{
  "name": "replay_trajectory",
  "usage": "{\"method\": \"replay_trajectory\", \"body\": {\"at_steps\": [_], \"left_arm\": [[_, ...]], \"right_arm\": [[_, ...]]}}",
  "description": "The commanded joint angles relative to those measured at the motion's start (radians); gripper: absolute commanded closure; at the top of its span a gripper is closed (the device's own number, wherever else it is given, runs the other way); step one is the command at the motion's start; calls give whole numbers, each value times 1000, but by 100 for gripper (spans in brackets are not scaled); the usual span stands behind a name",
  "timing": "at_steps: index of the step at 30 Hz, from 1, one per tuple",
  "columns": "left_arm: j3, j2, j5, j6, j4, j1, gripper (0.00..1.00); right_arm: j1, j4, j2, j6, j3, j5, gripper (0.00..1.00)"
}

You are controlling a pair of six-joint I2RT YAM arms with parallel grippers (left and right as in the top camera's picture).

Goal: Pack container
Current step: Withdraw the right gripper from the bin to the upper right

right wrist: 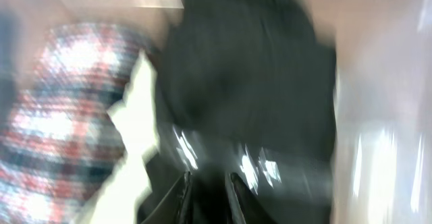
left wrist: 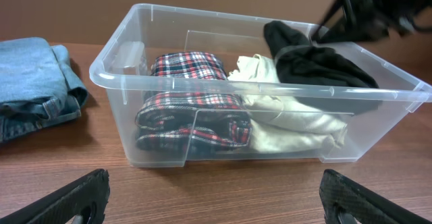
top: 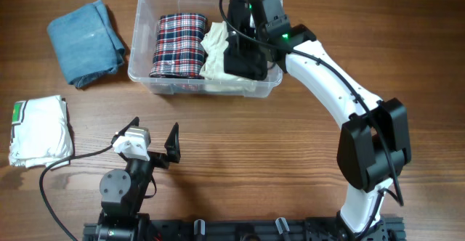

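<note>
Counter (top: 290, 161) has one clear container (top: 139, 30) at the back, middle. Three pieces are in it, side by side: plaid cloth (top: 178, 45), cream cloth (top: 214, 52), black cloth (left wrist: 317, 65). Two more lie out on the left: denim (top: 86, 39) and white cloth (top: 40, 128). The right end effector (right wrist: 209, 187) is over the black cloth and looks narrow, but with the blur I can't tell if it's pinching anything. The left end effector (top: 154, 133) is wide and empty.

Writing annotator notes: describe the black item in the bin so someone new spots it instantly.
Find the clear plastic container at the far centre of the table. Three garments lie side by side in it: a plaid garment, a cream garment, then the black garment at its right end. It is the only dark one, heaped against the cream one.
</note>
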Motion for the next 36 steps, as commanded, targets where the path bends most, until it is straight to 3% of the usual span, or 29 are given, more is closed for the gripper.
{"method": "replay_trajectory", "body": {"at_steps": [1,9,13,19,22,29,36], "left_arm": [[-6,-3,-3,-2,-2,-4,0],[-6,-3,-3,-2,-2,-4,0],[-6,-3,-3,-2,-2,-4,0],[-6,-3,-3,-2,-2,-4,0],[-6,-3,-3,-2,-2,-4,0],[-6,-3,-3,-2,-2,-4,0],[-6,-3,-3,-2,-2,-4,0]], "right_arm": [[5,94,-32,4,40,61,84],[5,152,131,5,38,109,84],[5,146,222,8,37,34,86],[5,156,168,2,38,123,86],[5,157,63,-45,38,182,75],[3,98,-230,-101,38,396,40],[-151,-198,-295,-65,37,487,15]]}}
